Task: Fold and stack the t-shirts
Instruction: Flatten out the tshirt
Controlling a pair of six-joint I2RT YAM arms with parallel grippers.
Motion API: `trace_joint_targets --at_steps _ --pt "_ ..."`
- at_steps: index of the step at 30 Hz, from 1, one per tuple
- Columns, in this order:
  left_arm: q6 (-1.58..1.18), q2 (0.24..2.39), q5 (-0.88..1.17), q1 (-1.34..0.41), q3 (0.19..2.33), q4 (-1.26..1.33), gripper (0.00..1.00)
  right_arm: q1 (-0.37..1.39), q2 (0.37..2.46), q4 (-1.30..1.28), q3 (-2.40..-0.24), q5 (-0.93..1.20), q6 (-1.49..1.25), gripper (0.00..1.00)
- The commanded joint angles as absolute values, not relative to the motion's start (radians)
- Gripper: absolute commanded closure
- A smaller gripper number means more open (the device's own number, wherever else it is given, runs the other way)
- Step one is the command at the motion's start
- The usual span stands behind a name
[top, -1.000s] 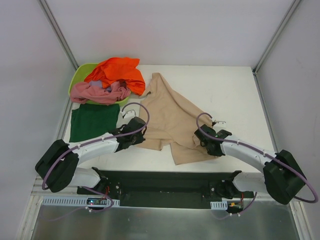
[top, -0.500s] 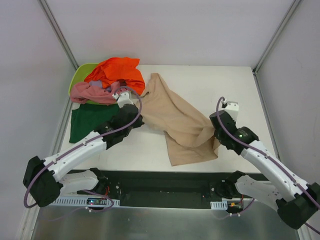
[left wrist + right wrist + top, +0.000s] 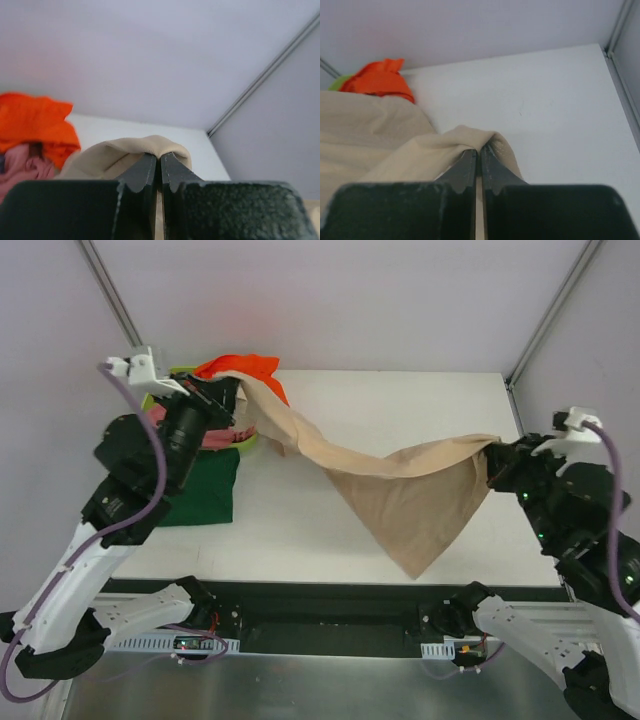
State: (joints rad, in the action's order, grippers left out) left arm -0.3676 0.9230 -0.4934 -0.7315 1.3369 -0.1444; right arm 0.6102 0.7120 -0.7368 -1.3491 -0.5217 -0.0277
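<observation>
The left gripper and right gripper are each clamped on an edge of the beige shirt, which hangs sagging between them above the table. Each bite looks thin: a hard outward pull could tug a corner free, dropping the cloth crumpled.

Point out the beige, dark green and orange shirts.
beige shirt [image 3: 420, 498]: top external view, hanging middle panel.
dark green shirt [image 3: 208, 492]: top external view, flat upper face.
orange shirt [image 3: 248, 367]: top external view, top of heap.
</observation>
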Motion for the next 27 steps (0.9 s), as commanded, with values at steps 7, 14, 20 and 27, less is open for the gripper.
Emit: trace_joint_targets --at_steps 7,14,20,27 --pt "-0.222 0.885 -0.209 -0.727 1.71 -0.121 1.0 0.607 0.686 -0.762 -1.744 -0.08 0.023 0.99" --pt "-0.244 0.897 -0.031 -0.726 1.883 -0.141 1.0 0.606 0.752 -0.822 -1.979 0.023 0.037 0.99" --pt "-0.216 0.93 -0.057 -0.726 1.937 -0.149 1.0 0.606 0.781 -0.822 -2.04 -0.073 0.069 0.99" --pt "-0.097 1.075 -0.337 -0.727 1.864 -0.135 1.0 0.607 0.867 -0.796 -1.895 -0.473 0.159 0.99"
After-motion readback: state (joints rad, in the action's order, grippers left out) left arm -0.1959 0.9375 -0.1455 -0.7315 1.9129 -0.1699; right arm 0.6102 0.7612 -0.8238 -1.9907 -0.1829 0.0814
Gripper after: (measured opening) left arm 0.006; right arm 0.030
